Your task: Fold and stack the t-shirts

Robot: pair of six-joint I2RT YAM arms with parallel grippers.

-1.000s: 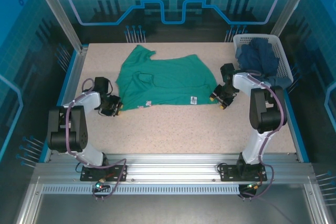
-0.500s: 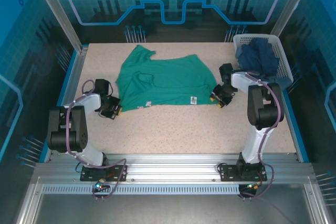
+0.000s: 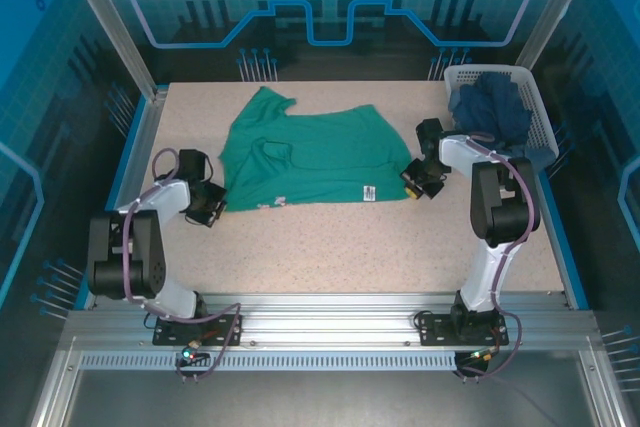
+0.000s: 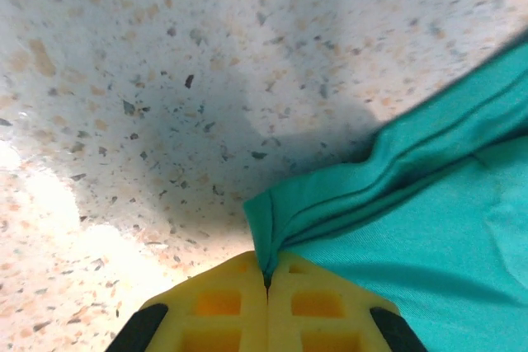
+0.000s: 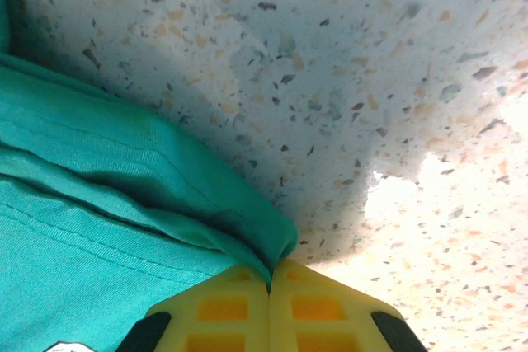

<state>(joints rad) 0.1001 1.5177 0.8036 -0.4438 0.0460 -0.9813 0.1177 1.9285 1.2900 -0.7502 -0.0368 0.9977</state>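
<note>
The teal-green t-shirt [image 3: 310, 155] lies spread on the speckled table, its small white label [image 3: 368, 190] near the front hem. My left gripper [image 3: 214, 209] is shut on the shirt's front-left corner; in the left wrist view the teal hem [image 4: 346, 195] is pinched between the yellow fingers [image 4: 216, 307]. My right gripper [image 3: 412, 183] is shut on the front-right corner, where a teal fold [image 5: 190, 204] runs into the closed yellow fingers [image 5: 330, 307]. Dark navy t-shirts [image 3: 490, 112] are heaped in the basket at the back right.
The white lattice basket [image 3: 535, 107] stands at the table's back right corner, close behind my right arm. Bare speckled tabletop [image 3: 330, 247] stretches in front of the shirt. Blue rails [image 3: 130, 157] edge the table on both sides.
The left gripper has drawn slightly outward with the shirt's front-left corner; the right one has hardly moved. The front hem looks straighter.
</note>
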